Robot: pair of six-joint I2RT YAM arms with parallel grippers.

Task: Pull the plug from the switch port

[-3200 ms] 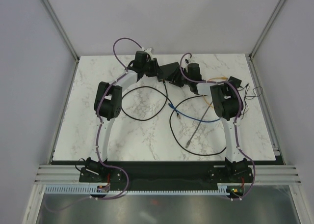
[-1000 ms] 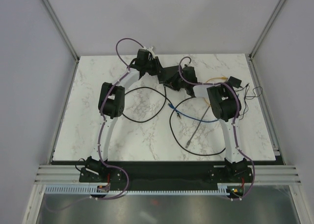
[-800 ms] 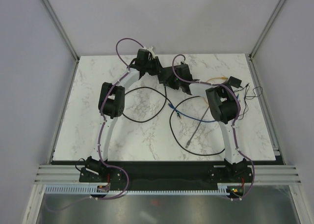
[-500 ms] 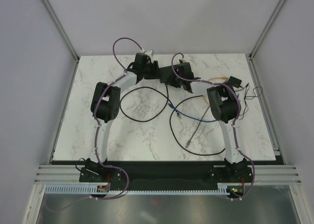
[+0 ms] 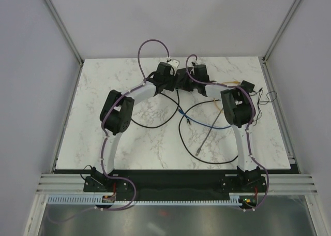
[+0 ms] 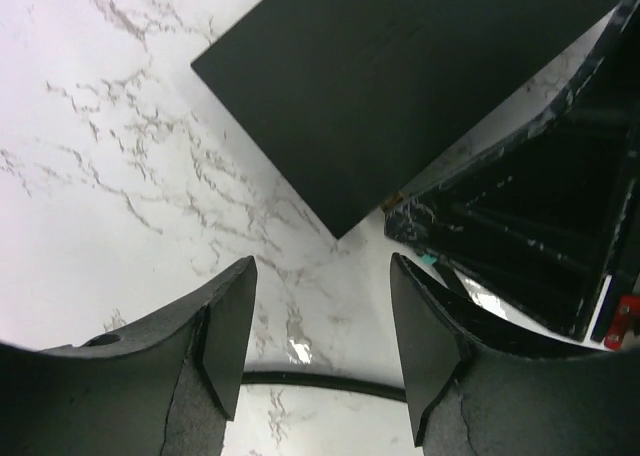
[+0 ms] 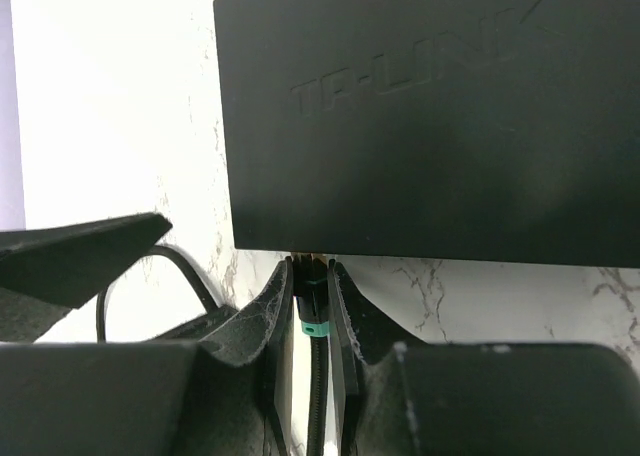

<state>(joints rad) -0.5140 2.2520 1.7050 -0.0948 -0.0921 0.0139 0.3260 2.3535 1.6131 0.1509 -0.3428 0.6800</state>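
The switch (image 7: 430, 106) is a flat black box with raised lettering on its top; it lies on the marble table. A black plug (image 7: 312, 286) with a green band sits in a port on its near edge. My right gripper (image 7: 310, 272) is shut on this plug, its fingers pressed against both sides. My left gripper (image 6: 322, 276) is open and empty, just short of a corner of the switch (image 6: 400, 76). In the top view the two grippers (image 5: 173, 82) (image 5: 192, 76) meet at the table's far middle, and the switch is mostly hidden between them.
A black cable (image 6: 320, 386) crosses the table under my left fingers. Black, blue and grey cables (image 5: 181, 114) loop over the middle of the table. A small black block (image 5: 248, 86) with yellow and thin wires lies at the far right. My right gripper's body (image 6: 530, 226) is close to the right of my left fingers.
My left gripper has turned near the switch. My right gripper has closed, and now grips the plug.
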